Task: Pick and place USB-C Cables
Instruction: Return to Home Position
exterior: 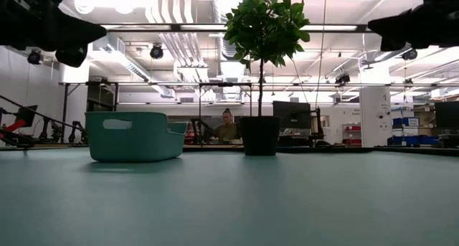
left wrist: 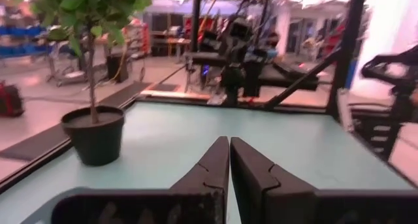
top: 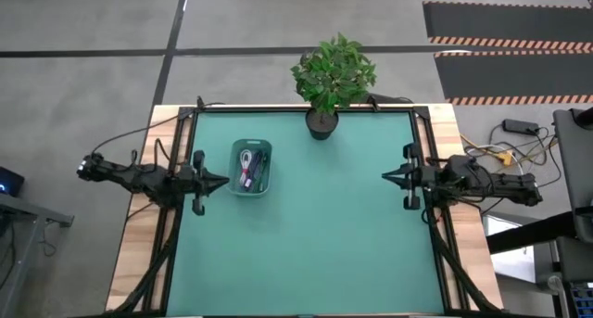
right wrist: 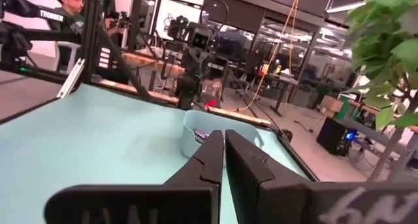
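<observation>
The USB-C cables (top: 251, 169), one white with red and some dark ones, lie bundled inside the pale teal bin (top: 234, 181) on the left half of the mat; the bin also shows in the low view (exterior: 133, 136) and the right wrist view (right wrist: 193, 128). My left gripper (top: 225, 179) is shut and empty, raised just left of the bin; it also shows in its wrist view (left wrist: 229, 145). My right gripper (top: 384, 176) is shut and empty at the mat's right side, pointing left; it also shows in its wrist view (right wrist: 224, 138).
A potted plant (top: 326, 77) stands at the mat's far edge, centre. Black frame rails (top: 435, 235) run along both sides of the teal mat. A tangle of yellow and grey cords (top: 505, 156) lies off the table's right. People show in the room beyond.
</observation>
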